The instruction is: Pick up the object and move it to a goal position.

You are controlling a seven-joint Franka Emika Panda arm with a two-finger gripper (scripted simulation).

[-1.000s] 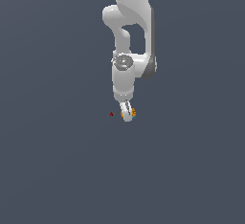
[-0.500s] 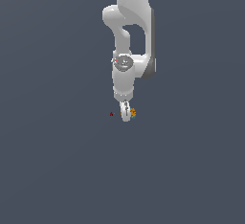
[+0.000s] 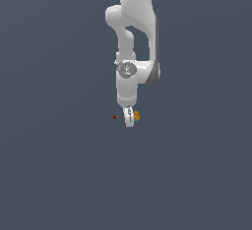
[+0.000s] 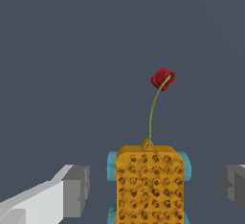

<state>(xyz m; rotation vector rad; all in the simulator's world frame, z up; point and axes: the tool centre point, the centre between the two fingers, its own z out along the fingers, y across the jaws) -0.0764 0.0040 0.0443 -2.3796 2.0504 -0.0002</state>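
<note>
The object [image 4: 150, 184] is a small orange-yellow block with dark speckles and pale blue bits at its sides. In the wrist view it lies between my two grey fingertips [image 4: 76, 189], with a gap on each side. A thin green stem rises from it to a dark red blob [image 4: 163, 79]. My gripper [image 4: 155, 189] is open around the object without touching it. In the exterior view the white gripper [image 3: 129, 120] points down, with the object [image 3: 136, 116] just to the exterior view's right of it.
A tiny dark red dot [image 3: 114, 117] sits just to the exterior view's left of the gripper. The surface [image 3: 59, 175] is plain dark grey-blue all around. The white arm [image 3: 135, 37] reaches down from the top.
The arm has come down a little toward the object. The object and the red dot have not moved.
</note>
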